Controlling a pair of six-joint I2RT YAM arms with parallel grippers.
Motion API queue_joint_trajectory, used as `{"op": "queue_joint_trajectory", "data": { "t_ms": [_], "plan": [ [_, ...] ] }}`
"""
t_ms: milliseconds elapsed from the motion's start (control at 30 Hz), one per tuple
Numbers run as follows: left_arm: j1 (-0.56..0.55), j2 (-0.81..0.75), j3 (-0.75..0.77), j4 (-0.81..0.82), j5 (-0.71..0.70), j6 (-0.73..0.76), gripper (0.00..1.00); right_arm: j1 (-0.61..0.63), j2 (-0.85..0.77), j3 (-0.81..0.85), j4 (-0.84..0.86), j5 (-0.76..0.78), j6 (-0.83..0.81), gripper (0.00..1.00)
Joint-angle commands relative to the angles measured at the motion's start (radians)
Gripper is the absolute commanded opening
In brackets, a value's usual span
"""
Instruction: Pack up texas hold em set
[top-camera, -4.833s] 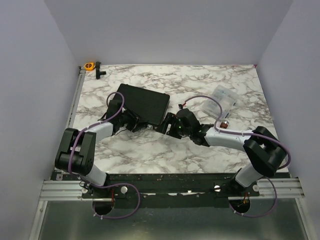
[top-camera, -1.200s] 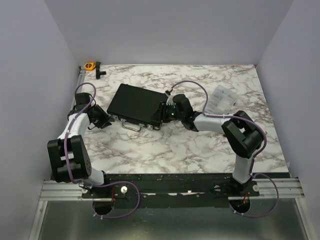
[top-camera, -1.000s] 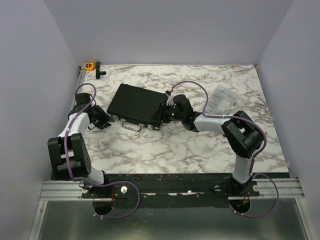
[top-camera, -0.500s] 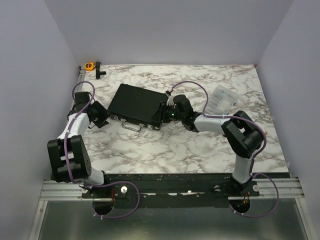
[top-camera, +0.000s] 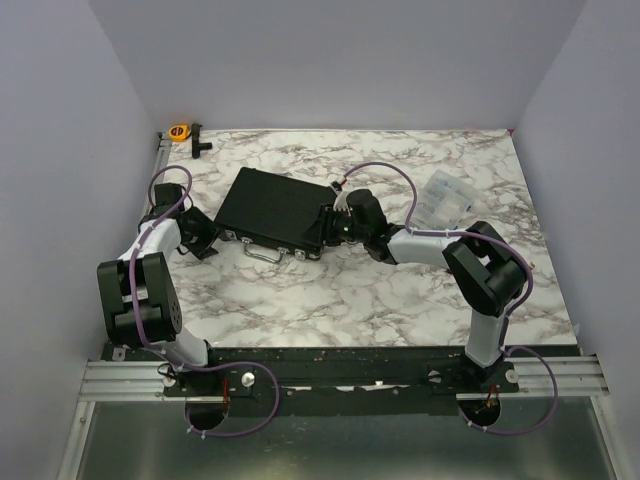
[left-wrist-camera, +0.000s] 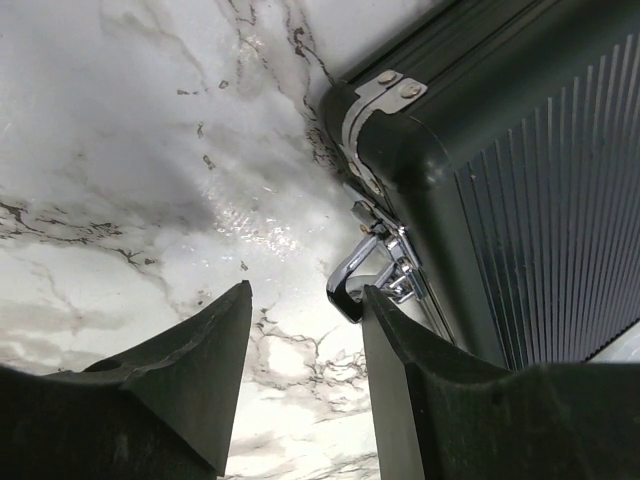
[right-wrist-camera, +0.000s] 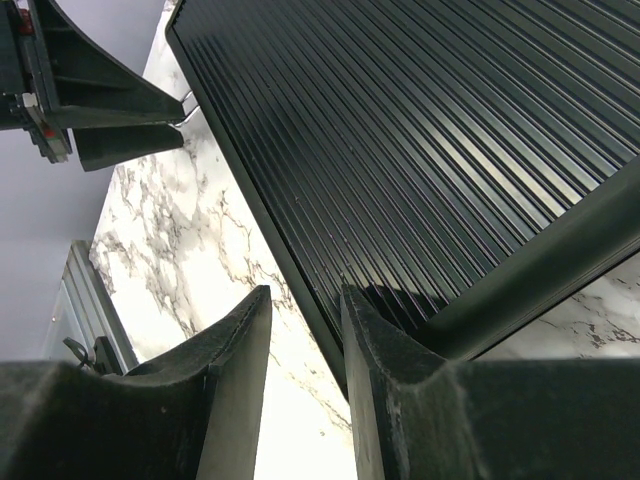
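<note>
At latch (left-wrist-camera: 372, 268), left end effector (left-wrist-camera: 305, 296) half-spread

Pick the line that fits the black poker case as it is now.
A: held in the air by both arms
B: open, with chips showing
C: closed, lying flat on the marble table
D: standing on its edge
C: the black case lies flat on the marble table with its ribbed lid shut, its handle facing the near edge, and no chips showing.

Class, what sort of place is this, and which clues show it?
Probably a robot test cell: plain walls enclosing a marble-patterned table, with left arm and right arm bolted to a metal rail.
</note>
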Motion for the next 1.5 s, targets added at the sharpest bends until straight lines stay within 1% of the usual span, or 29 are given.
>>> {"op": "queue_joint_trajectory", "data": {
  "t_ms": [0, 200, 533, 767, 1100, 1467],
  "plan": [
    [0.006, 0.028, 0.016, -0.081, -0.087, 0.018, 0.47, -0.008, 0.035, -0.033, -0.073, 0.009, -0.013, 0.37],
    [0.006, 0.045, 0.025, -0.082, -0.096, 0.019, 0.47, -0.008, 0.037, -0.031, -0.075, 0.012, -0.014, 0.37],
    [-0.001, 0.108, 0.073, -0.064, -0.047, 0.014, 0.48, -0.008, 0.038, -0.028, -0.075, 0.005, -0.012, 0.37],
    [-0.005, 0.122, 0.099, -0.077, -0.053, 0.025, 0.50, -0.008, 0.039, -0.027, -0.076, 0.001, -0.010, 0.37],
    [-0.005, 0.131, 0.112, -0.088, -0.051, 0.029, 0.50, -0.008, 0.042, -0.028, -0.075, -0.005, -0.006, 0.36],
    [-0.030, 0.205, 0.226, -0.218, -0.113, 0.010, 0.51, -0.008, 0.049, -0.025, -0.072, -0.017, 0.000, 0.36]
  ]
}}
